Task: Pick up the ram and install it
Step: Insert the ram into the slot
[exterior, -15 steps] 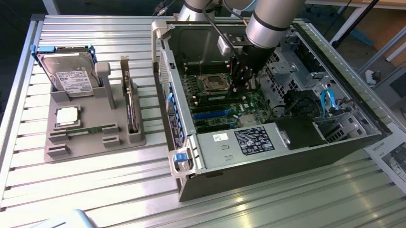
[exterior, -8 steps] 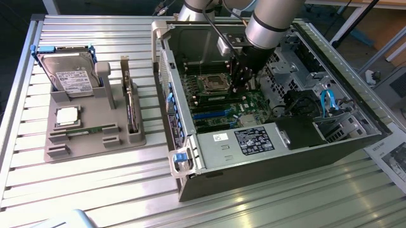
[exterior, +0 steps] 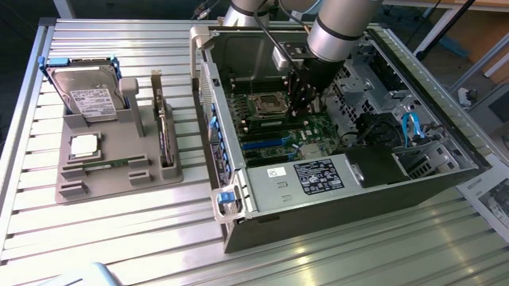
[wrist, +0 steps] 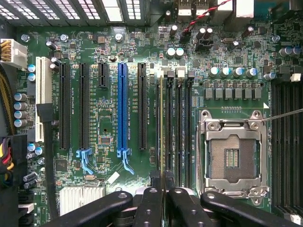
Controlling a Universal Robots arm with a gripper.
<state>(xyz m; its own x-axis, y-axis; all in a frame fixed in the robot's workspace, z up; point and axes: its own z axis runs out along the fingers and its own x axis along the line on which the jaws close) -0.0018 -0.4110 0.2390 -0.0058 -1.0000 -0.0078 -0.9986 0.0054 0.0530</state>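
Gripper: the gripper (wrist: 163, 183) is down inside the open computer case (exterior: 350, 199), its black fingers (wrist: 150, 203) drawn narrow and pinched on the ram.
Ram: the ram (wrist: 162, 127) shows edge-on in the wrist view as a thin pale line between the fingers. It runs along the memory slot nearest the expansion slots.
Seating: the stick seems to sit right over that slot, but I cannot tell whether it is pressed home or just above it.
Memory slots: the other black memory slots (wrist: 182, 127) lie just beside the ram, between it and the CPU socket (wrist: 232, 156).
CPU socket: its metal frame is closed around an exposed field of contacts.
Expansion slots: a blue slot (wrist: 122, 109) sits among black ones, on the side of the ram away from the socket.
Arm: in the exterior view the arm (exterior: 338, 30) comes in from the top edge and ends over the motherboard (exterior: 318, 128).
Holder: a gray holder (exterior: 119, 179) stands on the slatted table (exterior: 119, 238), to the exterior view's left of the case and apart from it.
Holder contents: a hard drive (exterior: 94, 95) stands at the back, with a square processor chip (exterior: 84, 146) in front of it. A second ram stick (exterior: 111, 161) stands on its long edge nearer the front, and an expansion card (exterior: 164, 128) stands on edge on the side toward the case.
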